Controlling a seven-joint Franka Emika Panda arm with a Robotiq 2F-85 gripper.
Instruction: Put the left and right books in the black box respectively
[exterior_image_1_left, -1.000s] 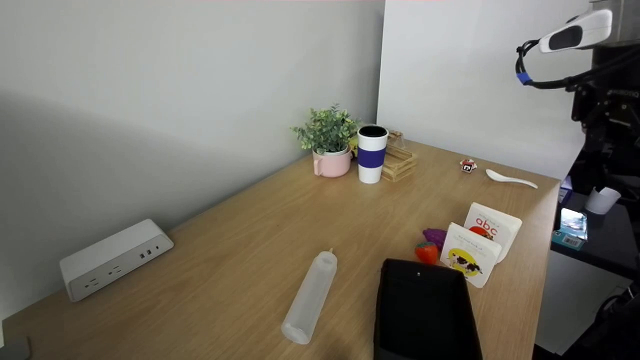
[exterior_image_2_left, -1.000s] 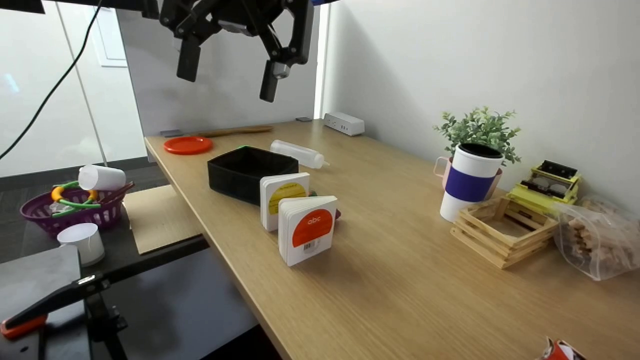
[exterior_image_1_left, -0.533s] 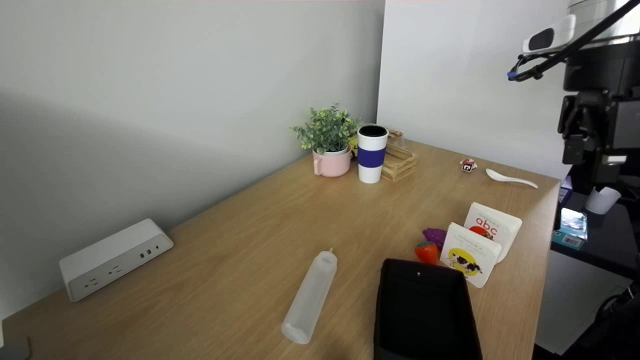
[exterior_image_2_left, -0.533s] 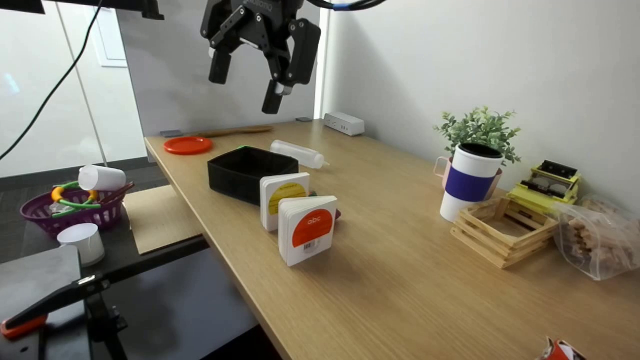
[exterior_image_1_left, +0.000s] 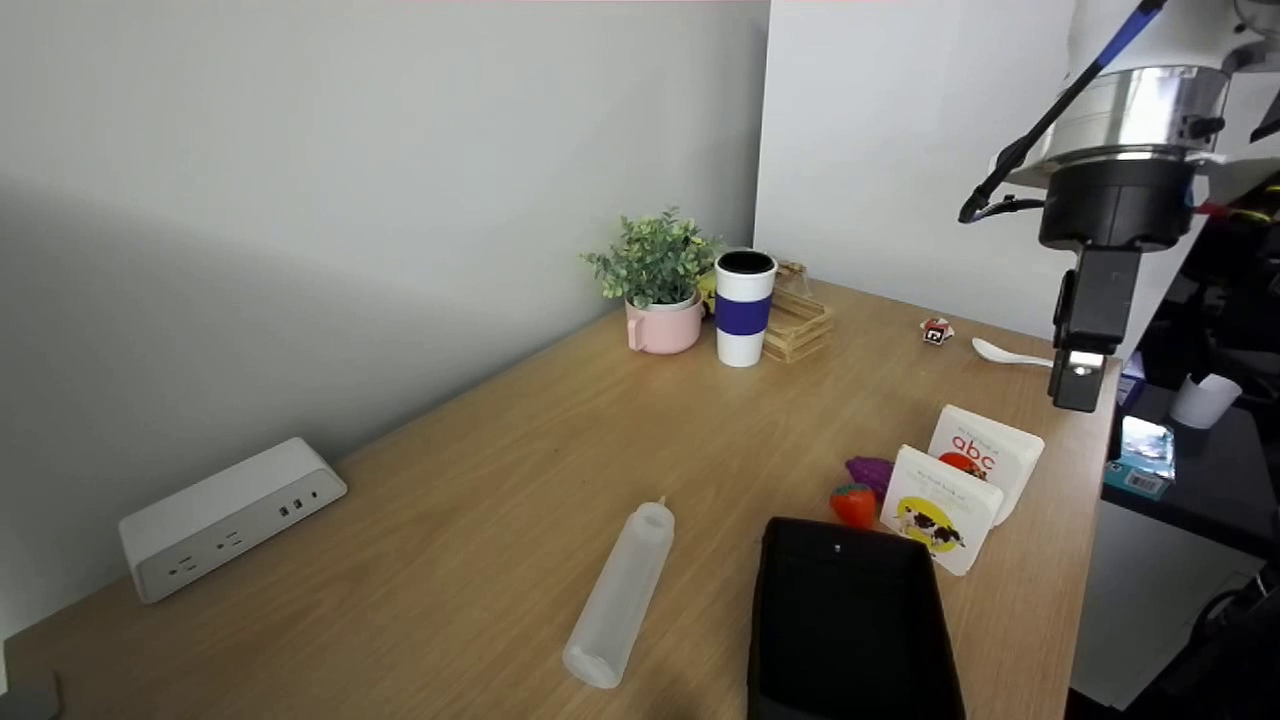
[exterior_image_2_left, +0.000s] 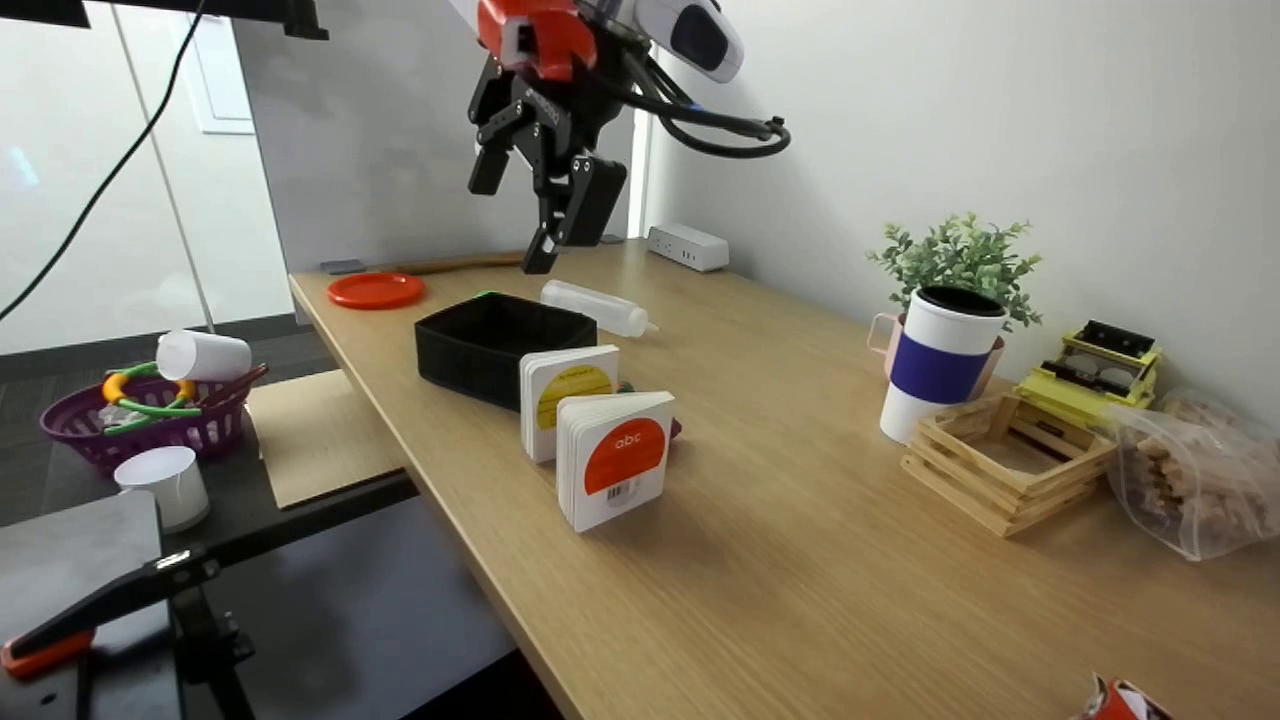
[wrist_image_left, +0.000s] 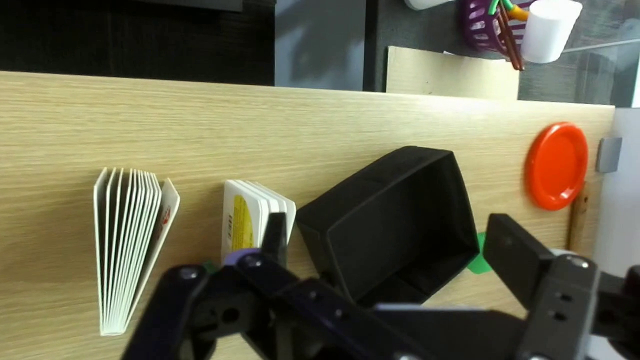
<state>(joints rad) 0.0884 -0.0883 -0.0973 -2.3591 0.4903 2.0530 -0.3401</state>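
Jaws spread wide, nothing gripped; gripper (exterior_image_2_left: 513, 221) hangs well above the table (exterior_image_2_left: 850, 600); black box (exterior_image_2_left: 466, 365) sits on it, no book inside; yellow-pictured book (exterior_image_2_left: 562, 385) stands upright just beside the box, red-pictured book (exterior_image_2_left: 615, 462) upright farther off, pages fanned; likely step: approach to the first book, which one unclear; next needs lowering and straddling one book's thickness, clear of the toy strawberry (exterior_image_1_left: 853, 506).

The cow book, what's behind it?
In an exterior view, behind the cow board book stands the abc board book, its lower left and part of its red picture covered up.
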